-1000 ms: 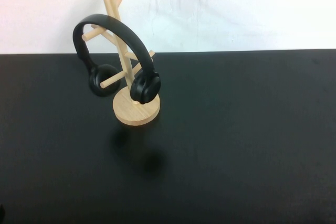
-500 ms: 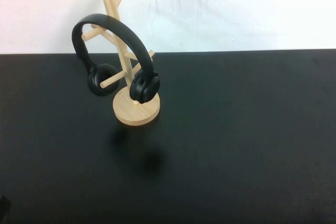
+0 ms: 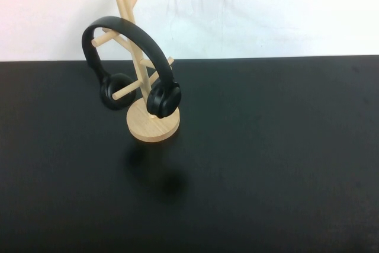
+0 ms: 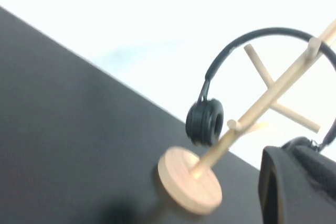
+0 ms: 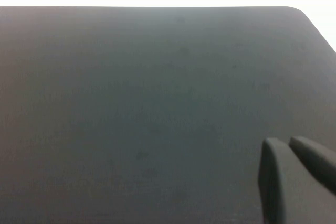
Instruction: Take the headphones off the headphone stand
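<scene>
bright overhead light | soft shadows under headphone stand (image 3: 153, 124) | left wrist view blurred

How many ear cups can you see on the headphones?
2: the left ear cup beside the headphone stand's pole, the right ear cup above its base. Left tool faces the stand; right tool over bare table.

Neither arm reaches into your high view, so you only get the wrist cams here. Your left gripper (image 4: 294, 182) shows as one black bulk at the edge of its own cam, approx. level with the middle of the headphone stand (image 4: 252, 111) and apart from it, gripping nothing visible. Your right gripper (image 5: 290, 153) hangs low over the table (image 5: 131, 103), near side, w/ its two dark fingers (image 5: 273, 182) lying side by side (just a thin seam between them) and nothing held between.
</scene>
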`<action>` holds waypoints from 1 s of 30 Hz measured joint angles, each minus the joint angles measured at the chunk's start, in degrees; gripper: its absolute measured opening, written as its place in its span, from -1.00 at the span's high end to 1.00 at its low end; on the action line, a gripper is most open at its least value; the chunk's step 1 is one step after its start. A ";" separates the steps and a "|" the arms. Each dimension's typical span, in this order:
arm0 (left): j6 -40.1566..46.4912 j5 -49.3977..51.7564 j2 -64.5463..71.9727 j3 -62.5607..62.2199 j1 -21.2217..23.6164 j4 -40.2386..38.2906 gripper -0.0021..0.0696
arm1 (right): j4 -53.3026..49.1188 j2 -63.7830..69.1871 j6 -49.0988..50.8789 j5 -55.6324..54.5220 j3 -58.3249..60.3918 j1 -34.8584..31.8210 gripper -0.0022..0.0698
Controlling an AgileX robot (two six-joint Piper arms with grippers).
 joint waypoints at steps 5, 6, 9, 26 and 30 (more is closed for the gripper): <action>0.36 9.20 1.43 -5.06 0.00 0.04 0.95 | 0.00 0.00 0.00 0.00 0.00 0.00 0.96; 1.64 11.80 2.97 -7.53 0.00 0.32 0.95 | 0.00 0.00 0.00 0.00 0.00 0.00 0.96; 7.95 19.98 9.44 -15.32 0.00 1.00 0.95 | 0.00 0.00 0.00 0.00 0.00 0.00 0.96; 60.78 31.41 56.26 -44.25 0.00 -9.74 0.95 | 0.00 0.00 0.00 0.00 0.00 0.00 0.96; 76.93 28.38 63.46 -49.24 0.00 -18.34 0.95 | 0.00 0.00 0.00 0.00 0.00 0.00 0.96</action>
